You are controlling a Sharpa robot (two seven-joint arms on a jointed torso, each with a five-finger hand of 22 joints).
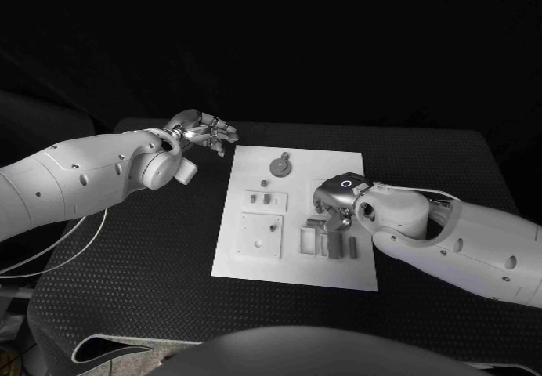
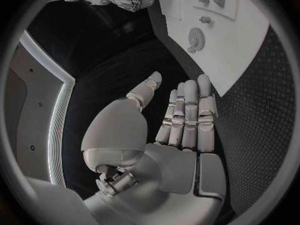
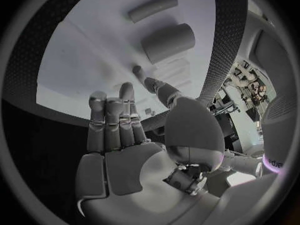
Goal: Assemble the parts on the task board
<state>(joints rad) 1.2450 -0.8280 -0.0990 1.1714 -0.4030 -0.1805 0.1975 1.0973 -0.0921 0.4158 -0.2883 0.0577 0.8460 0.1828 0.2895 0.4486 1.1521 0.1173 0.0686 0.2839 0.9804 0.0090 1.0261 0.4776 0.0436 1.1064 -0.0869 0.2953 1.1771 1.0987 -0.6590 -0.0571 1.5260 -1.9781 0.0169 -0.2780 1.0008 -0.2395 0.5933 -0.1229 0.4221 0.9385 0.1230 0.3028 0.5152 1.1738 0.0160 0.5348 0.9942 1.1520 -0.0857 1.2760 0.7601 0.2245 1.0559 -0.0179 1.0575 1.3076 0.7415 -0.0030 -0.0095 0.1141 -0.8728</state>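
Several small grey parts [image 1: 327, 243] lie in a row on the white task board [image 1: 262, 266], in its lower right area, and the board itself lies flat in the middle of the black bench [image 1: 135, 298]. The right hand [image 1: 334, 205] is low over the board, just above this row. In the right wrist view its fingers [image 3: 112, 122] are straight and apart with nothing between them, so it is released. Two parts show there as short cylinders, one thick [image 3: 167, 43] and one thinner [image 3: 152, 7].

The left hand [image 1: 206, 131] hangs above the bench beside the far left corner of the board. Its fingers [image 2: 187, 112] are stretched out and it holds nothing.

I judge the parts to be light, stiff pieces, probably plastic with a smooth skin. The round ones may roll or slip if they are pushed from one side only. A pinch across the middle of the body, thumb against a finger, looks safest for me. They do not look fragile, but being so small they can easily slip out of large fingers. The board is thin and may slide on the bench if it is pressed sideways.
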